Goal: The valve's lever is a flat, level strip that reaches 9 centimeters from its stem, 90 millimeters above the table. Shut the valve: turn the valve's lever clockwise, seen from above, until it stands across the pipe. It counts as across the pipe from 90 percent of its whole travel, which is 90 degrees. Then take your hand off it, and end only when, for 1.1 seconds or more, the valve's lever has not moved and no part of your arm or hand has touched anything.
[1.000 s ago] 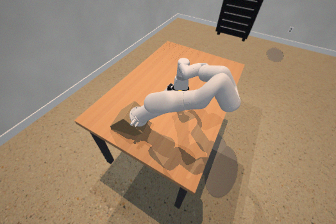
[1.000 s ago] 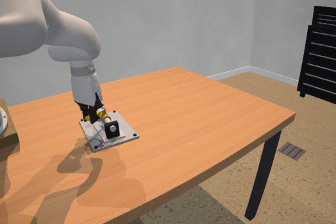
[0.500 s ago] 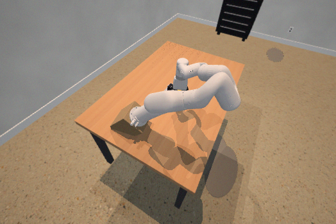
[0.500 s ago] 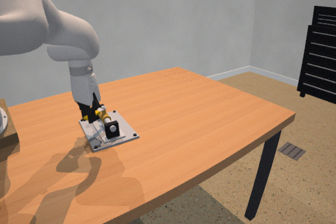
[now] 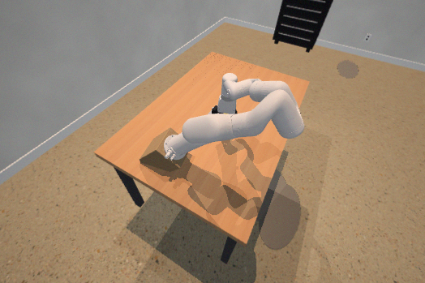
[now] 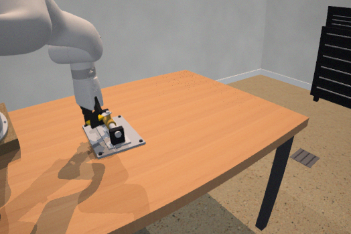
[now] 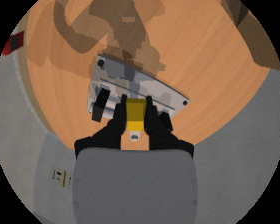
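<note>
The valve (image 6: 113, 131) stands on a grey baseplate (image 6: 114, 139) on the table, with a brass pipe held in black end blocks. Its yellow lever (image 7: 134, 124) is a flat strip. My gripper (image 6: 94, 117) hangs straight down over the far left end of the plate, and its black fingers are shut on the lever. In the wrist view the lever runs between the two fingers toward the plate (image 7: 139, 83). In the top view my wrist (image 5: 228, 97) hides the valve.
My arm's base (image 5: 173, 151) sits on a brown block (image 5: 162, 154) at the table's near left corner. A black shelf rack (image 6: 333, 58) stands against the far wall. A floor vent (image 6: 305, 157) lies beside the table leg.
</note>
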